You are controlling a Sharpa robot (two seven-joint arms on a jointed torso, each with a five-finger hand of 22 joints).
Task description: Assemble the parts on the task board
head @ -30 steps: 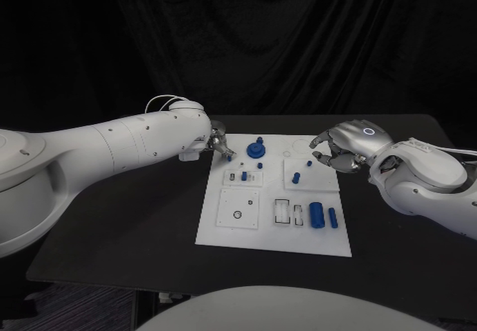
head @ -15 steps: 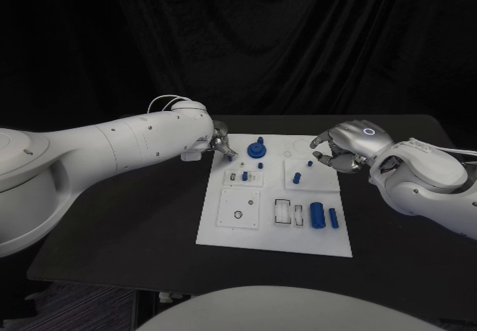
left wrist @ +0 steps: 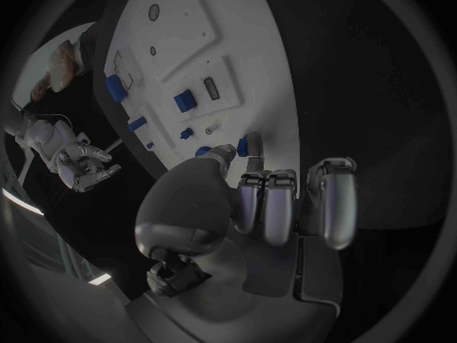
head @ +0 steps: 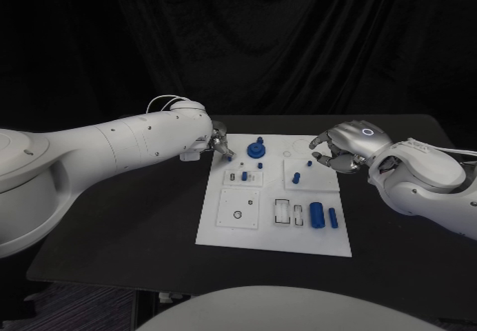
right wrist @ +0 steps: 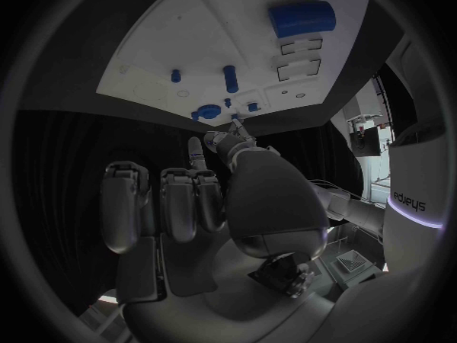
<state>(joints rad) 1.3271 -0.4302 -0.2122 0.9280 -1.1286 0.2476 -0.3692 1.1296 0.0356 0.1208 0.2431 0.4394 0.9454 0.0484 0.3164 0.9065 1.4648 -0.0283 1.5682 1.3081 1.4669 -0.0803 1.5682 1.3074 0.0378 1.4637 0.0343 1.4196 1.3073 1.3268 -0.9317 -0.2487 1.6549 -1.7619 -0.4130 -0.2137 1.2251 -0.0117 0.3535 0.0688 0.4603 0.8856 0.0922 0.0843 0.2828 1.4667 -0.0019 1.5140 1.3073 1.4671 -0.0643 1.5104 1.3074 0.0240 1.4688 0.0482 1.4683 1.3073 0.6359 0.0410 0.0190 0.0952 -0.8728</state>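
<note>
The room around me is dark; the black tabletop [head: 129,227] swallows light, while the white board [head: 249,231] and my arms stand out bright. My wrist views are dim, bent at the rims by the fisheye, with my own fingers [left wrist: 266,206] looming grey and soft.

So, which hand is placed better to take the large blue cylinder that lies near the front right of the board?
Probably the right hand. It hovers at the right edge of the task board, on the side of the large blue cylinder. The left hand is at the far left corner.
</note>
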